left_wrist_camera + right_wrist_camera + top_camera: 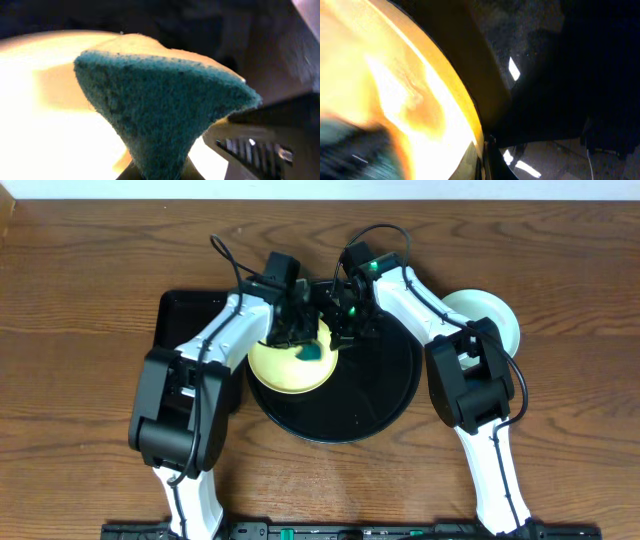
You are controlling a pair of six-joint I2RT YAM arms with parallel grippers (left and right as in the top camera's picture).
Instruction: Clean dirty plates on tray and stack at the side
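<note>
The pale yellow plate [283, 368] rests over the left rim of the round black tray [370, 395]. My left gripper [308, 338] is shut on a green sponge [318, 354], which presses on the plate's far right part. In the left wrist view the sponge [165, 110] fills the middle, with the plate [45, 115] behind it. My right gripper [345, 330] is shut on the plate's right rim. The right wrist view shows that rim [470, 125] between my jaws [482, 150]. A pale mint plate [490, 315] lies on the table to the tray's right.
A smaller rectangular black tray [185, 315] lies to the left, partly under my left arm. The two arms meet over the round tray's far side. Wooden table [90, 270] surrounds everything.
</note>
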